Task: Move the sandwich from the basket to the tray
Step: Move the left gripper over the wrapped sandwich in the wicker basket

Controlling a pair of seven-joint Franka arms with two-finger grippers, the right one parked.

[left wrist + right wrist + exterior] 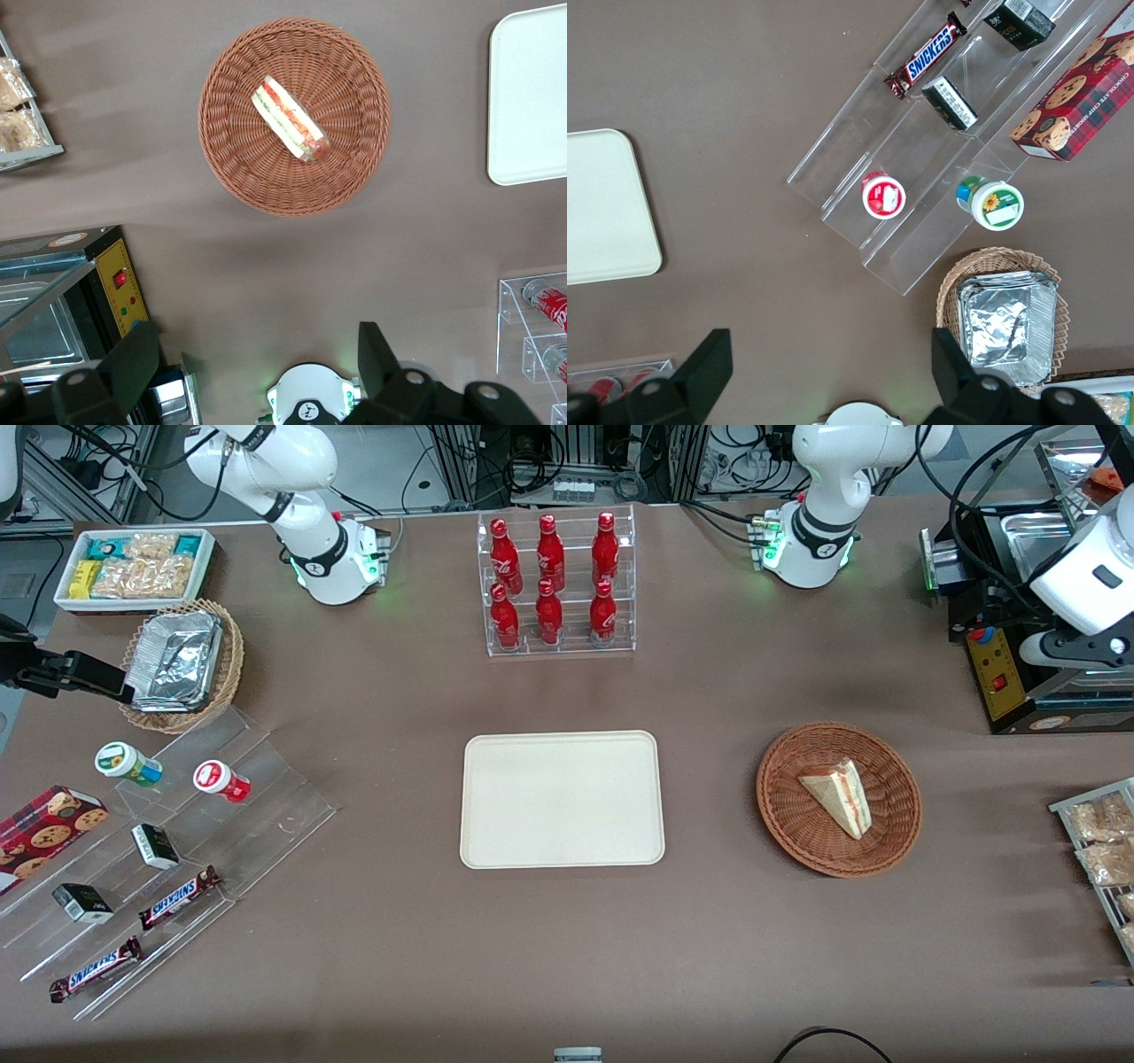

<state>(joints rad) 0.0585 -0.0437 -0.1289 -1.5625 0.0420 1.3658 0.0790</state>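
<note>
The sandwich (837, 793) (290, 119), a pale triangular wedge with red, orange and green layers, lies in the reddish-brown wicker basket (780, 815) (230, 159). The cream tray (561, 799) (530, 97) lies flat in the middle of the table, a short gap from the basket, with nothing on it. My gripper (1067, 654) (257, 350) hangs high at the working arm's end of the table, farther from the front camera than the basket and well above it. Its fingers (133, 363) are spread wide apart, open, with nothing between them.
A black appliance with a yellow panel (1005, 669) (120, 283) stands below the gripper. A wire rack of snack packs (1099, 841) sits nearer the camera. An acrylic rack of red bottles (558, 584) stands farther back than the tray. Stepped acrylic shelves with snacks (159, 850) lie toward the parked arm's end.
</note>
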